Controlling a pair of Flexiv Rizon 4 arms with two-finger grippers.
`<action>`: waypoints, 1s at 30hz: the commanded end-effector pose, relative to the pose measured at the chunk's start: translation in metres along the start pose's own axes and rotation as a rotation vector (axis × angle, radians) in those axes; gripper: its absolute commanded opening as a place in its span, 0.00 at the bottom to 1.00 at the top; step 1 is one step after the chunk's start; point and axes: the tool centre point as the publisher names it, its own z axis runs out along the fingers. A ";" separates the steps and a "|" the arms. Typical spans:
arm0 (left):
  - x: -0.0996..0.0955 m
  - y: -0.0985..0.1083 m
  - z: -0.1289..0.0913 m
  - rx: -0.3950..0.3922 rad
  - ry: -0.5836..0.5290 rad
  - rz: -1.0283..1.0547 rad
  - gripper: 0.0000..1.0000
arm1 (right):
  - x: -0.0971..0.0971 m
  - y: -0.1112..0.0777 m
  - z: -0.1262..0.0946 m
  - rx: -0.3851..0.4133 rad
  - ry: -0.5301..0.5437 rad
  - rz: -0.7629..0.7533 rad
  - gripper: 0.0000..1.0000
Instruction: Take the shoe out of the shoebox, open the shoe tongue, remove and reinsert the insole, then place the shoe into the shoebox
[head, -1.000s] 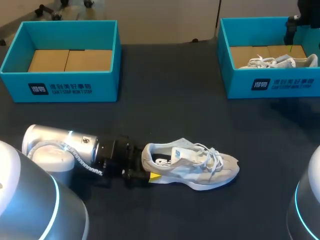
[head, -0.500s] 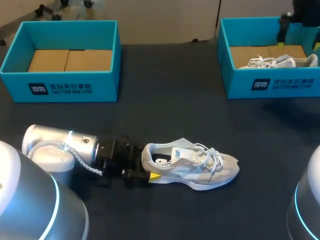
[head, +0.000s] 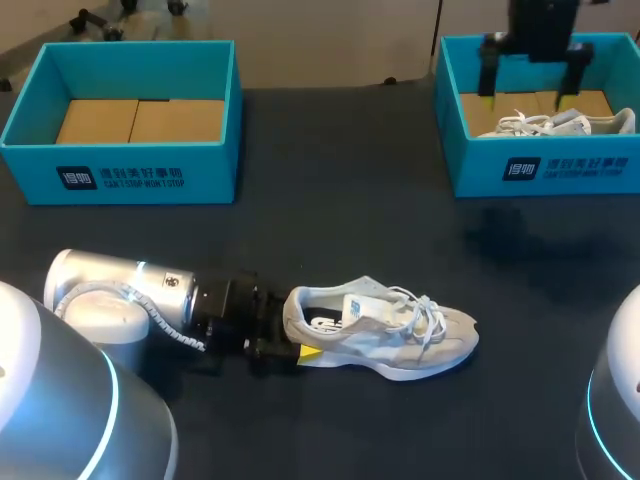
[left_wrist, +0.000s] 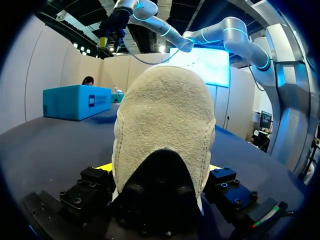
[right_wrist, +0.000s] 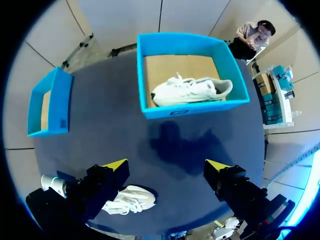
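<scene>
The left gripper (head: 296, 328) clamped the heel of a pale grey lace-up sneaker (head: 385, 335) lying toe-rightward along the dark table's (head: 330, 200) near edge, while the wide-open right gripper (head: 525, 100) hung well apart over the far-right teal cardboard shoebox (head: 470, 170).

This was a robotics lab: my left arm (head: 140, 290) and right arm (head: 543, 15) at a dark tabletop (head: 340, 170) with teal shoeboxes (head: 150, 178).

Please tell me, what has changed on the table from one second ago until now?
The right tool moved leftward from the far right corner and now hangs open, high up near the right shoebox, which holds the white shoe. Nothing was grasped or released. The left tool stays closed on the heel of the grey shoe, and both shoes lie as before.
</scene>
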 end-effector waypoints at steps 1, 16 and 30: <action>-0.001 0.001 0.001 -0.004 0.000 -0.001 0.00 | 0.020 -0.023 0.002 -0.007 -0.004 0.026 1.00; -0.001 0.001 0.001 -0.004 0.000 -0.001 0.00 | 0.023 -0.028 0.003 0.006 0.002 0.040 1.00; -0.001 0.001 0.001 -0.004 0.000 -0.001 0.00 | 0.079 -0.085 0.008 -0.004 0.003 0.015 1.00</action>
